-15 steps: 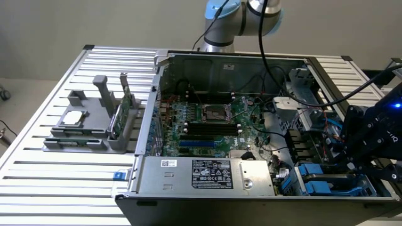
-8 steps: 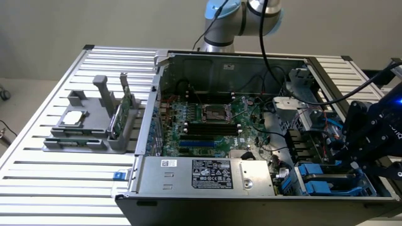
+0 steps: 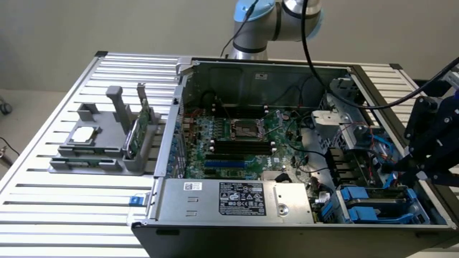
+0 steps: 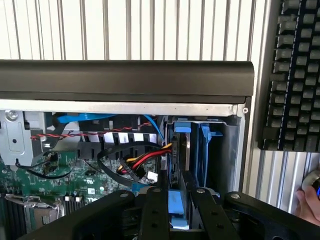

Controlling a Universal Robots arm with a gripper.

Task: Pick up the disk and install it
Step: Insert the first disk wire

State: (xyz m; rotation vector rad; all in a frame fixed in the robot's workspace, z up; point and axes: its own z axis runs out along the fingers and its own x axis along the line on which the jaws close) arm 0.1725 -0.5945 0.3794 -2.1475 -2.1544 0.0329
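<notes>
The disk (image 4: 181, 132) stands on edge in a drive bay at the corner of the open computer case (image 3: 179, 107), its blue carrier frame facing me and its silver side just showing. My gripper (image 4: 179, 202) hangs straight over it, with the blue carrier's near edge between the two black jaws. In the exterior view the gripper (image 3: 422, 164) is at the case's right side, above the blue drive bays (image 3: 373, 207), and the disk stays in view there.
A second blue carrier (image 4: 205, 150) sits beside the disk. Red and yellow cables (image 4: 145, 161) run close to the bay. A grey fixture (image 3: 100, 142) holds a silver chip and a green card. Beside the case lies a keyboard (image 4: 295, 75), with a person's hand (image 4: 307, 195) near it.
</notes>
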